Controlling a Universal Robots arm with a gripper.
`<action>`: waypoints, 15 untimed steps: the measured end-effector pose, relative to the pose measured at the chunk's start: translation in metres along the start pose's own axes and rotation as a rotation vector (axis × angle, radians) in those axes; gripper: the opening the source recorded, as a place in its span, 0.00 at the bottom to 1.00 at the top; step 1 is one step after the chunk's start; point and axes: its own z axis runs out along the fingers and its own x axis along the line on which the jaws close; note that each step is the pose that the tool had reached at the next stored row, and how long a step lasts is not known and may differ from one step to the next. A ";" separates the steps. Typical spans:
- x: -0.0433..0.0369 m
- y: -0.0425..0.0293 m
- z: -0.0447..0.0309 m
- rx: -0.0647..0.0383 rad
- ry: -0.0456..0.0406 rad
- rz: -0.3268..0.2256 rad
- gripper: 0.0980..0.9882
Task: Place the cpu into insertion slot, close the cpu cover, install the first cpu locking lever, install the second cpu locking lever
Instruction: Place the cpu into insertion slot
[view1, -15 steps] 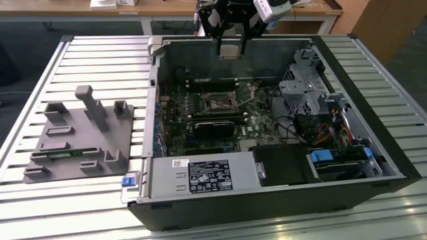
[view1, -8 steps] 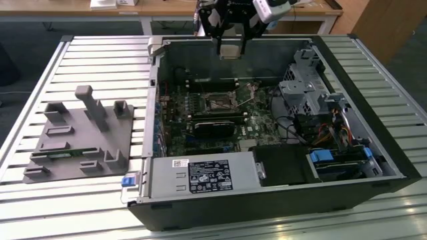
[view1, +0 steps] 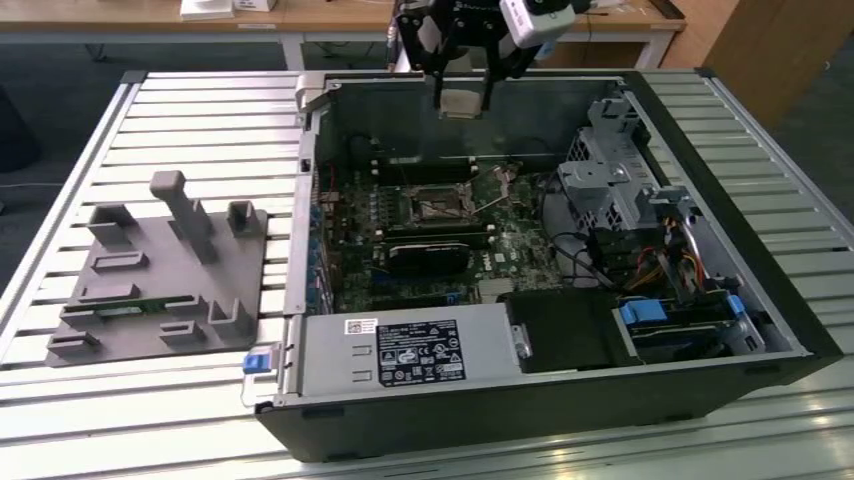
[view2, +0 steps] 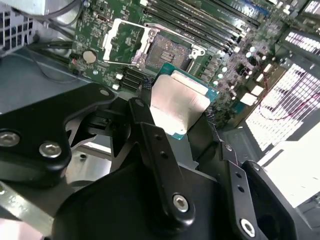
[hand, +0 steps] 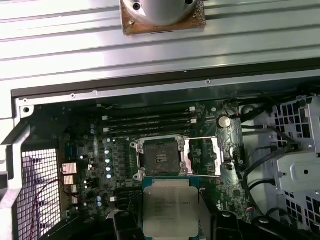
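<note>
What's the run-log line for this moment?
gripper: shut on cpu | cpu: held aloft, unseated | insertion slot: empty | cpu cover: open

Second wrist view: fingers (view2: 150, 135) are covering the lower edge of the chip (view2: 180, 102). Exterior view: top edge is cutting off the arm (view1: 461, 30); socket (view1: 435, 207) is showing too small for detail.

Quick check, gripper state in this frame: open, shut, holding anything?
The gripper is shut on the cpu, held in the air; the slot is empty.
</note>
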 end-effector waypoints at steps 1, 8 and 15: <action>0.0000 0.0000 0.0001 0.000 -0.0012 0.014 0.49; 0.0000 -0.0001 0.0010 0.000 -0.0088 0.095 0.49; 0.0000 -0.0001 0.0015 -0.002 -0.0161 0.178 0.49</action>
